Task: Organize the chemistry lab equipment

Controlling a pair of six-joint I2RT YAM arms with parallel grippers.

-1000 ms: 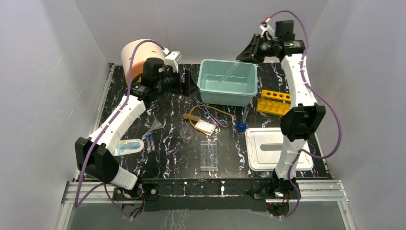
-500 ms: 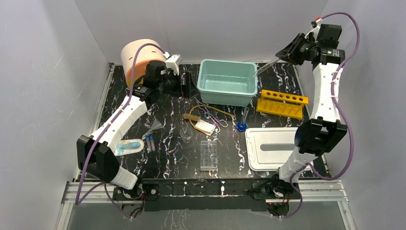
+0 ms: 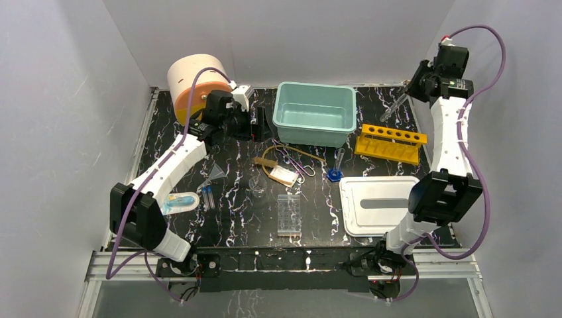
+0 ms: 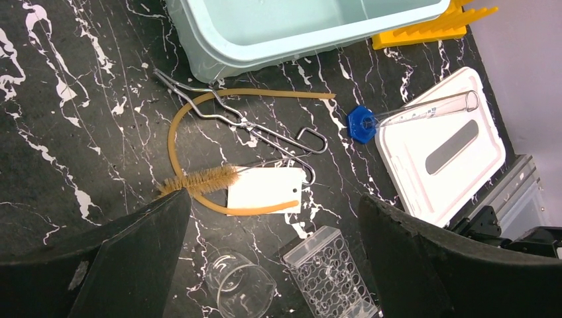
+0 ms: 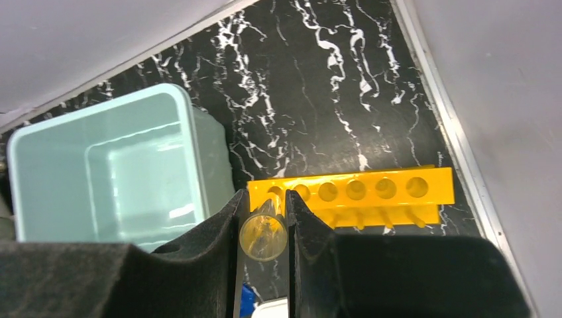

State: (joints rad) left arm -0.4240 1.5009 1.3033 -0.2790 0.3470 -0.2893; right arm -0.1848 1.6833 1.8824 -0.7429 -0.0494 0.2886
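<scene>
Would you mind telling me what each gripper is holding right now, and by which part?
The right gripper pinches a clear glass test tube near its open mouth; the left gripper is open, holding nothing.

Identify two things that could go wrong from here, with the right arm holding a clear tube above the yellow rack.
1. The tube, pinched near its mouth by the right jaws, hangs tilted over the yellow rack. It could miss a hole, hit the top and slip or crack.
2. The blue-footed cylinder stands upright beside the white lid; a nudge might tip it.
</scene>
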